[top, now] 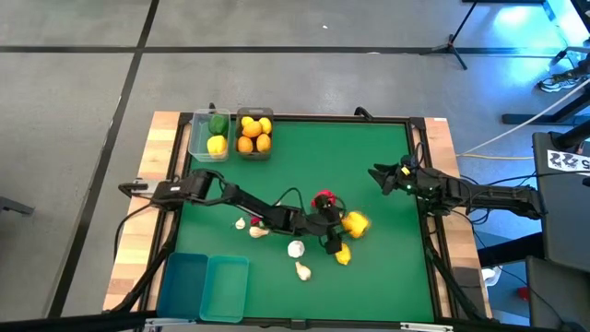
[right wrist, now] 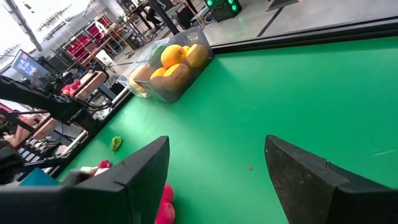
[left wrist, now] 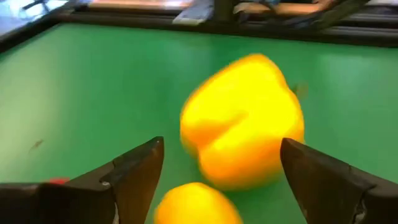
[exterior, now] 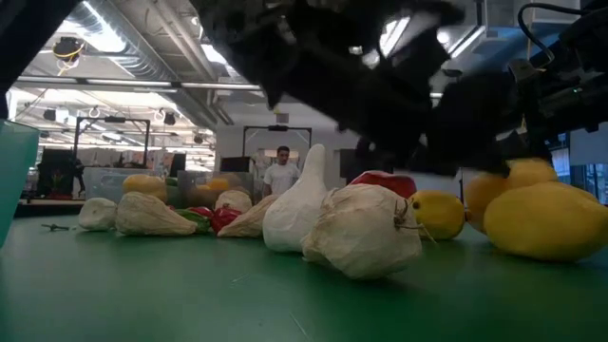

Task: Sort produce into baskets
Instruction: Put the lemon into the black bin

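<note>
- garlic bulbs (exterior: 363, 231) sit closest to the low camera, loose on the green table (top: 369, 166); more lie toward the left, not yet sorted
- left gripper (top: 334, 231) reaches into the middle pile, fingers spread wide with nothing between them; yellow bell pepper (left wrist: 244, 121) sits just ahead in the gap, a lemon (left wrist: 194, 204) nearer in, likely lining up a grab on the pepper
- red pepper (top: 323, 199) just beside the arm, partly covered by it
- teal baskets (top: 205, 286) at the near left edge, nothing seen inside
- right gripper (top: 383, 175) waits at the right side over bare mat, fingers apart, holding nothing
- far: clear basket (top: 208, 135) has green and yellow pieces, its neighbour basket (top: 253, 134) holds oranges (right wrist: 173, 56), so sorting is partly done
- low view partly blocked by dark arm; small chilies hard to make out
- person (exterior: 280, 173) stands far behind
</note>
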Available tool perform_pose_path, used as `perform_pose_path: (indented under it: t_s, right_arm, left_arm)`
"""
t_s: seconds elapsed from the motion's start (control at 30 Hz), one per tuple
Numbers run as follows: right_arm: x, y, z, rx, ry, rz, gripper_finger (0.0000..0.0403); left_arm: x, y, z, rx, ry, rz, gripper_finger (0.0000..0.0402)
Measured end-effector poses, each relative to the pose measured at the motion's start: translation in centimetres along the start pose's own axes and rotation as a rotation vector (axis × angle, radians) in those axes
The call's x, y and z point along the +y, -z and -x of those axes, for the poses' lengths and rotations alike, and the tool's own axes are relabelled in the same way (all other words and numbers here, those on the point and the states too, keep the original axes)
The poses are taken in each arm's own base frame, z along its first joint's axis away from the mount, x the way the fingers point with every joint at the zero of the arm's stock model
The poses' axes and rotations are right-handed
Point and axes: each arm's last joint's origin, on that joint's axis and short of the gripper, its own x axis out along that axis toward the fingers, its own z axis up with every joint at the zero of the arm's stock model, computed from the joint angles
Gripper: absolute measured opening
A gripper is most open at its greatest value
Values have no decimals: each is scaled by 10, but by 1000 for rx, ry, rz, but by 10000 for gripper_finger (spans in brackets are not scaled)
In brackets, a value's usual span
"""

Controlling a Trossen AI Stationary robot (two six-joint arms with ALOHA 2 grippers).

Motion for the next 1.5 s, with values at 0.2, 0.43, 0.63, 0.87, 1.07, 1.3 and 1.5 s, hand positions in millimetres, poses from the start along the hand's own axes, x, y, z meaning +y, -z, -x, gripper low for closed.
perform_pose_path:
  t_s: [0.2,0.43,0.63,0.87,1.07,1.3,1.5]
  right_arm:
    - [0,1,0,16,-12,23,261]
    - [0,1,0,33,-27,71,261]
    - [1,2,0,45,-40,82,261]
    - [1,2,0,46,-42,82,261]
    - [1,2,0,46,-42,81,261]
    - [1,2,0,58,-56,80,261]
    - [1,2,0,58,-57,80,261]
  left_arm:
    - [13,13,-6,107,-89,209,317]
    - [8,16,-3,116,-83,246,317]
    - [5,22,0,168,-103,209,317]
    - [6,26,1,194,-121,221,303]
    - [5,24,1,189,-123,258,271]
    - [6,13,6,170,-116,307,235]
    - [19,-31,24,94,-104,340,227]
